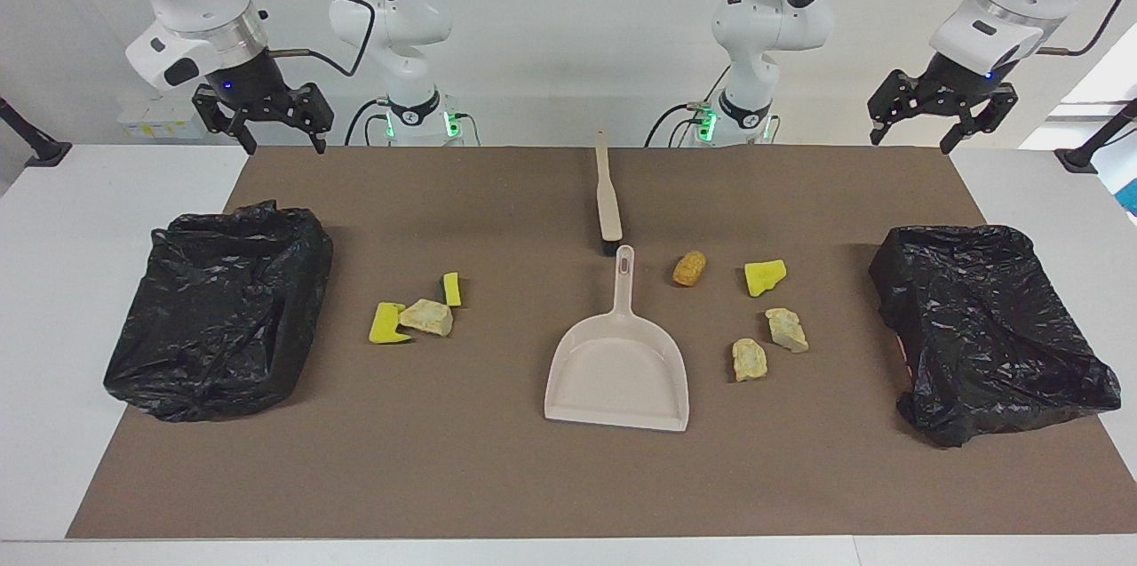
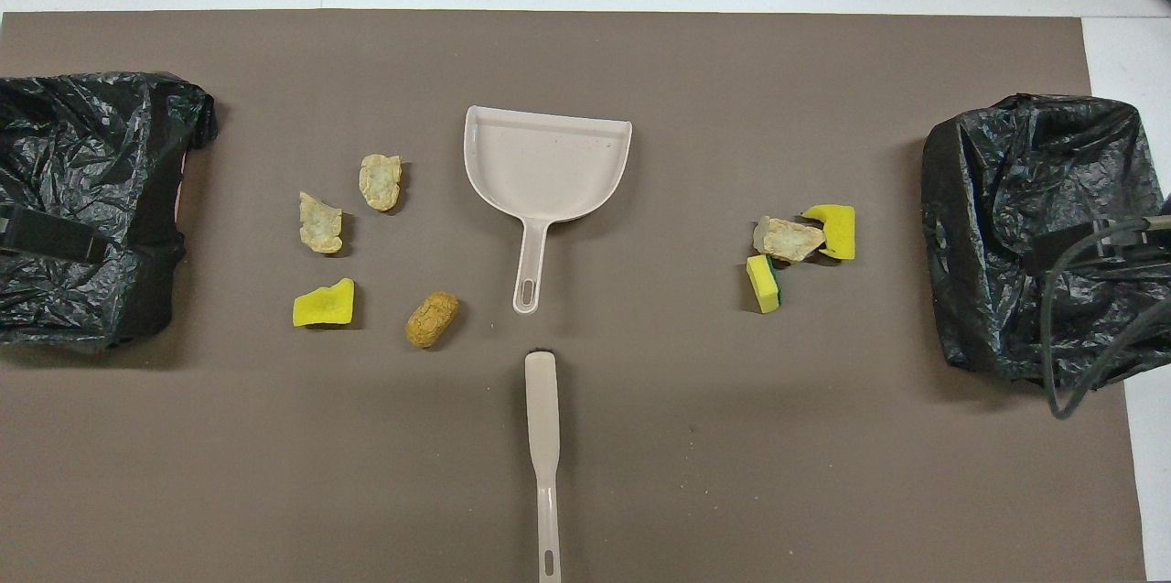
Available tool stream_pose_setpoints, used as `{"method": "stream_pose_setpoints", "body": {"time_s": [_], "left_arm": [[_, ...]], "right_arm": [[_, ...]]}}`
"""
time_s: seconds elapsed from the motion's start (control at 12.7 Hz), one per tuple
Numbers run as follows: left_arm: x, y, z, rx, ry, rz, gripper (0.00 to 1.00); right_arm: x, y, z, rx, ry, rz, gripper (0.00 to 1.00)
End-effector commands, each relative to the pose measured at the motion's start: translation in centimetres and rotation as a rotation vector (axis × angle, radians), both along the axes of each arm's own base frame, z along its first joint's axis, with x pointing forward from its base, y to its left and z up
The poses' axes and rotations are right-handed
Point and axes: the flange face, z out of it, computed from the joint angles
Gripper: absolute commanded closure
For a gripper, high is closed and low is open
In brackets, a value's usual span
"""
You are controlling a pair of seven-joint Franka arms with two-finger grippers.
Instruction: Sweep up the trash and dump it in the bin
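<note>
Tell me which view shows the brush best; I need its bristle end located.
The facing view: the brush shows handle and dark bristle head, just nearer the robots than the dustpan handle. The overhead view shows mainly its handle top, the bristles a dark sliver.

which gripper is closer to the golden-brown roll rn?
Left. The left gripper hangs over the black bag at its own end, the roll's side of the dustpan; the right gripper hangs over the other bag.
</note>
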Motion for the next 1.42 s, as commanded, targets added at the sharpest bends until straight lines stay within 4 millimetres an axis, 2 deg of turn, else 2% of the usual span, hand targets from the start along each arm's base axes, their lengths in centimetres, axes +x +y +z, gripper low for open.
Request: {"method": "stream_pose_setpoints", "body": {"time_s": [0.0,1.34], "left_arm": [[-0.64,0.26,0.38,0.007,0.000,-0.006,0.00],[-0.42,0.07,0.59,0.004,-0.018,-0.008,0.00]], "right_arm": [[-0.30,-0.11,-0.08,0.020,-0.009,0.009,0.00],[-0.30,-0.11,-0.08,0.020,-0.009,0.009,0.00]]}}
